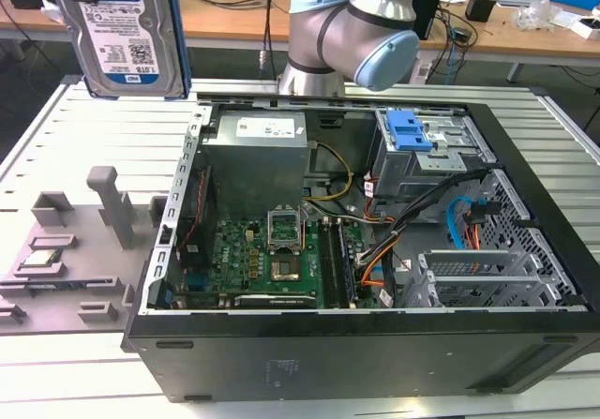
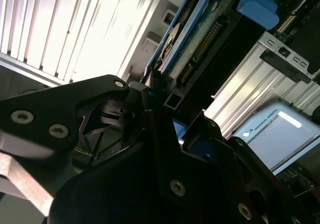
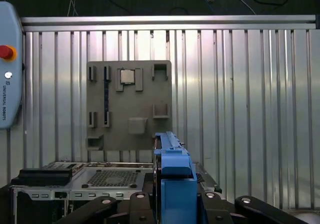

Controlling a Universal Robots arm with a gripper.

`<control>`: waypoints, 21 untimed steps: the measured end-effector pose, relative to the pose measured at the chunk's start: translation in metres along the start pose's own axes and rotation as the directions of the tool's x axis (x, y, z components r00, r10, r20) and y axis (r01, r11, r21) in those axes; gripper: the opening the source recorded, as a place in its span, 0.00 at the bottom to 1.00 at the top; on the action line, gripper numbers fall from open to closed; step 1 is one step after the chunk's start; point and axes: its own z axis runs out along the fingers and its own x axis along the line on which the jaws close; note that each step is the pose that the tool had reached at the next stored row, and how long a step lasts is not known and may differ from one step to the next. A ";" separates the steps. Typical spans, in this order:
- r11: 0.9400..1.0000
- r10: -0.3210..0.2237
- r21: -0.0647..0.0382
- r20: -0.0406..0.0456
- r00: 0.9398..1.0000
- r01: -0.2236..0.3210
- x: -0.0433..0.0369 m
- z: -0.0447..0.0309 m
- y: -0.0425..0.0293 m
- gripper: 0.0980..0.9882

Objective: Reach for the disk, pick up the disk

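The disk (image 1: 127, 30) is a silver hard drive with a blue-and-white label and blue side rails. It hangs upright in the air at the exterior view's upper left, well above the slatted table. In the second wrist view the disk (image 2: 192, 41) appears edge-on, running away from my gripper (image 2: 152, 91), whose black fingers (image 2: 95, 101) close on its near end. In the first wrist view the disk's blue rail (image 3: 172, 179) stands between the fingers (image 3: 100, 209) of my gripper (image 3: 175, 206). The gripper is shut on the disk.
An open computer case (image 1: 356, 353) lies on the slatted metal table (image 1: 56, 147), with a blue latch (image 1: 410, 130) on its drive cage. A grey fixture plate (image 1: 84, 288) carries a small square chip (image 1: 42, 256). The arm's base (image 1: 342, 30) stands behind the case.
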 end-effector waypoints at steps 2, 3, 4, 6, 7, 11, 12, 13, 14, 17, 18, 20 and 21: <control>1.000 0.000 0.000 0.000 1.000 0.000 -0.0001 -0.0003 -0.0065 0.30; 1.000 0.000 0.000 0.000 1.000 0.000 -0.0002 -0.0003 -0.0092 0.30; 1.000 0.000 0.000 0.000 1.000 0.000 -0.0002 -0.0004 -0.0118 0.30; 1.000 0.000 0.000 0.000 1.000 0.000 -0.0003 -0.0007 -0.0168 0.30; 1.000 0.000 0.000 0.000 1.000 0.000 -0.0003 -0.0008 -0.0194 0.30; 1.000 0.000 0.000 0.000 1.000 0.000 -0.0005 -0.0012 -0.0330 0.30; 1.000 0.000 0.000 0.000 1.000 0.000 -0.0005 -0.0014 -0.0353 0.30; 1.000 0.000 0.000 0.000 1.000 0.000 -0.0005 -0.0015 -0.0381 0.30; 1.000 0.000 0.000 0.000 1.000 0.000 -0.0006 -0.0016 -0.0409 0.30; 1.000 0.000 0.000 0.000 1.000 0.000 -0.0008 -0.0021 -0.0548 0.30; 1.000 0.000 0.000 0.000 1.000 0.000 -0.0008 -0.0023 -0.0585 0.30; 1.000 0.000 0.000 0.000 1.000 0.000 -0.0009 -0.0025 -0.0658 0.30; 1.000 0.000 0.000 0.000 1.000 0.000 -0.0010 -0.0027 -0.0713 0.30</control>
